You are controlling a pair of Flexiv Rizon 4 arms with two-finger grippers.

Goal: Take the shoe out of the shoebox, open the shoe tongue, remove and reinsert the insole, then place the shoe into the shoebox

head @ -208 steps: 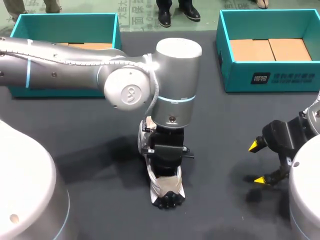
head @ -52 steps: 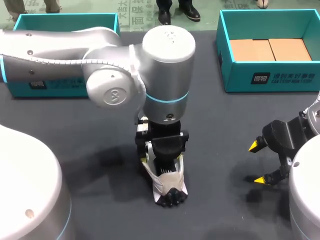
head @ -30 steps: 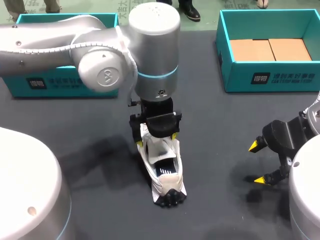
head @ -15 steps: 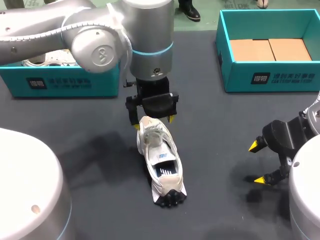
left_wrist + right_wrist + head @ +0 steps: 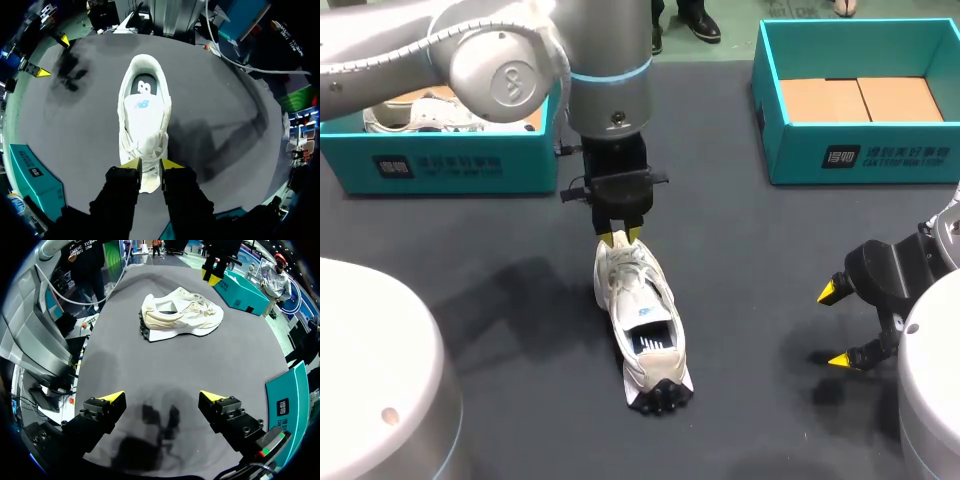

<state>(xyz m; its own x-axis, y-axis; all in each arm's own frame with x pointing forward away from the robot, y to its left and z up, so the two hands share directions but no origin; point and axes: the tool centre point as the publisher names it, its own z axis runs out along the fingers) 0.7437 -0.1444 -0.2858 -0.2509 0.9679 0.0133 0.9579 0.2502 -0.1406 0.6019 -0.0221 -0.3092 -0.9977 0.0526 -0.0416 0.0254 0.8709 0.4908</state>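
A white sneaker (image 5: 638, 315) lies on the dark table with its black-lugged heel towards me and its toe pointing away. Its dark insole (image 5: 144, 84) shows in the opening. My left gripper (image 5: 620, 238) comes down at the toe. In the left wrist view the fingers (image 5: 131, 163) stand close together and the white toe (image 5: 146, 177) fills the narrow gap between them. My right gripper (image 5: 840, 325) hangs wide open off to the shoe's right, holding nothing. From the right wrist the shoe (image 5: 180, 315) lies well ahead of that gripper (image 5: 162, 397).
A teal box (image 5: 450, 165) stands at the back left with a second white shoe (image 5: 410, 110) inside. Another teal box (image 5: 865, 160) at the back right holds flat cardboard. Bare table lies between the sneaker and my right gripper.
My left arm has drawn back from over the shoe to its toe end, uncovering the whole shoe, and its fingers have closed from wide apart. The right arm has not moved.
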